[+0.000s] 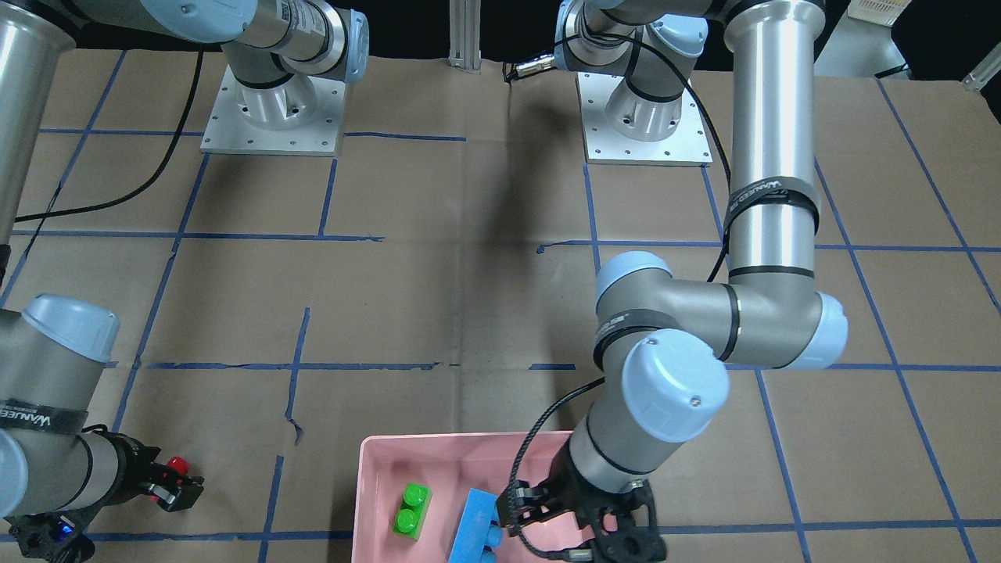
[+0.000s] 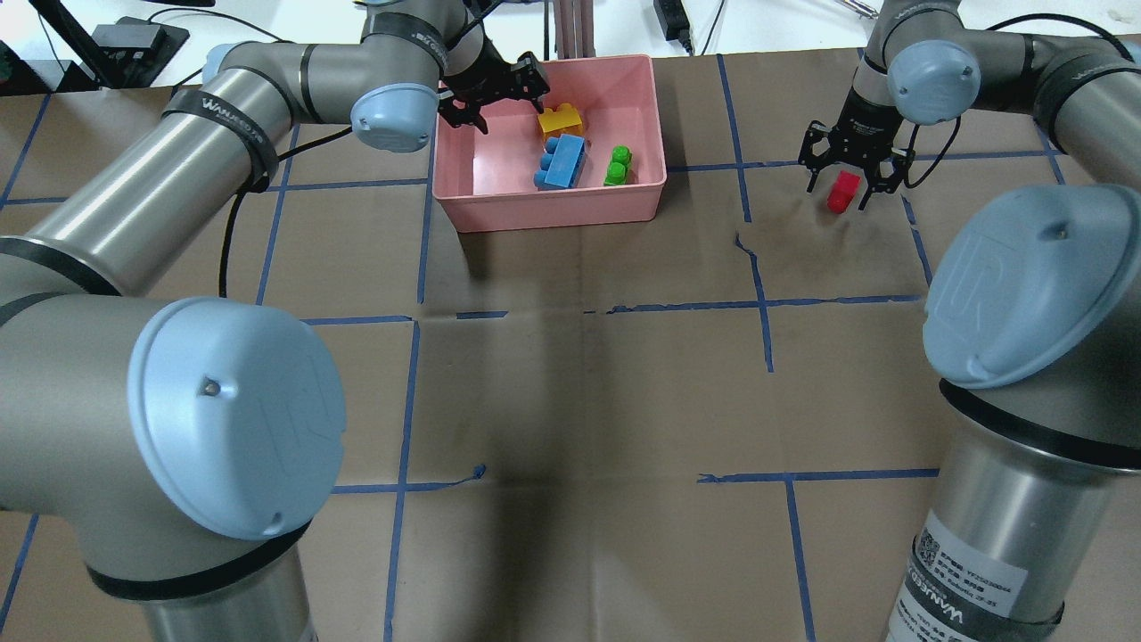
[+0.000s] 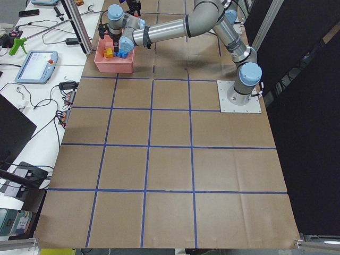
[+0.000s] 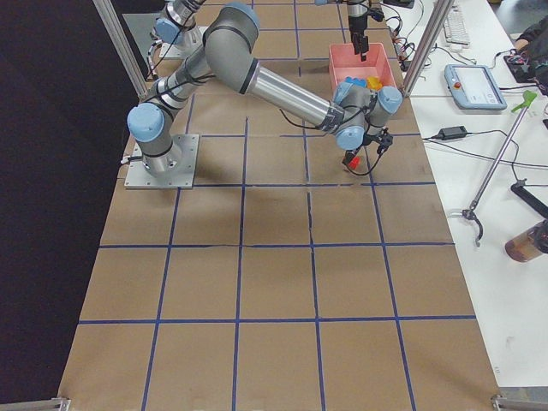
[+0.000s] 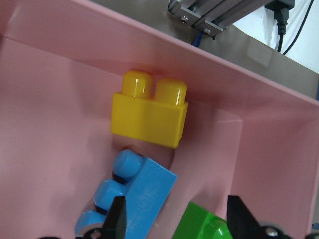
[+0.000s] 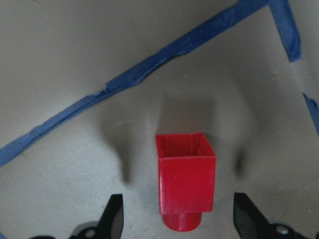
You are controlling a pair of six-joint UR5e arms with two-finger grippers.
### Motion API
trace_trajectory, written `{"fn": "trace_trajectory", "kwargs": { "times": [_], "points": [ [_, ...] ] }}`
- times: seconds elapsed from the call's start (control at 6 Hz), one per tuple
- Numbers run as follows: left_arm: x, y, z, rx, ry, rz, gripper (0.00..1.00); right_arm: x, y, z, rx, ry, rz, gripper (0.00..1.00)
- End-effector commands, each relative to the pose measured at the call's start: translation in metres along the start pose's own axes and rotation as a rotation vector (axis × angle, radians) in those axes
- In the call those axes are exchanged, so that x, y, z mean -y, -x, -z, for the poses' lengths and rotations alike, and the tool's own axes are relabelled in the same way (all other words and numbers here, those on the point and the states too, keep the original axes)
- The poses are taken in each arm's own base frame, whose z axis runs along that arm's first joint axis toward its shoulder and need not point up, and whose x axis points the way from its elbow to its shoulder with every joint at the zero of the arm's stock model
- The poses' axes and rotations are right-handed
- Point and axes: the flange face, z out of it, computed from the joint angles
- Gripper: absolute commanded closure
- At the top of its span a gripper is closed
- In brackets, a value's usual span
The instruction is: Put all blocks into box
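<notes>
The pink box [image 2: 553, 214] stands at the table's far edge, left of centre. In it lie the yellow block [image 2: 562, 120], the blue block [image 2: 562, 163] and the green block [image 2: 617, 166]. My left gripper [image 2: 499, 94] hovers open and empty over the box's far left part. In the left wrist view the yellow block [image 5: 149, 117] lies by the box wall, with the blue block [image 5: 142, 199] and the green block [image 5: 204, 226] nearer. The red block [image 2: 841, 192] lies on its side on the paper, right of the box. My right gripper [image 2: 842, 183] is open, its fingers either side of the red block [image 6: 187, 184], apart from it.
Blue tape lines [image 2: 758, 267] grid the brown paper. An aluminium post [image 2: 570, 27] stands just behind the box. The two arm base plates [image 1: 274, 109] sit at the robot's side of the table.
</notes>
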Motion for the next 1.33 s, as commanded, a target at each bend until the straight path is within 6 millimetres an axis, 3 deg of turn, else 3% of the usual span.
{"fn": "trace_trajectory", "kwargs": {
  "times": [0.0, 0.17, 0.33, 0.67, 0.83, 1.0, 1.17],
  "points": [
    [-0.037, 0.09, 0.077, 0.154, 0.082, -0.162, 0.05, 0.004, -0.01, -0.002, 0.003, 0.007, -0.016, 0.34],
    [-0.058, 0.1, 0.115, 0.266, 0.182, -0.174, 0.03, 0.004, -0.01, -0.002, 0.006, 0.008, -0.013, 0.48],
    [-0.084, 0.096, 0.15, 0.279, 0.243, -0.177, 0.03, 0.004, -0.01, -0.003, 0.005, 0.011, -0.011, 0.61],
    [-0.153, 0.07, 0.207, 0.167, 0.3, -0.158, 0.04, 0.008, -0.009, 0.015, 0.017, -0.02, -0.008, 0.67],
    [-0.18, 0.074, 0.213, 0.159, 0.304, -0.159, 0.04, 0.011, -0.005, 0.052, 0.035, -0.083, -0.009, 0.67],
    [-0.185, 0.074, 0.211, 0.147, 0.309, -0.157, 0.04, 0.006, 0.008, 0.105, 0.055, -0.154, 0.014, 0.67],
    [-0.179, 0.076, 0.212, 0.144, 0.303, -0.152, 0.03, -0.027, 0.052, 0.146, 0.06, -0.186, 0.083, 0.66]
  ]
}}
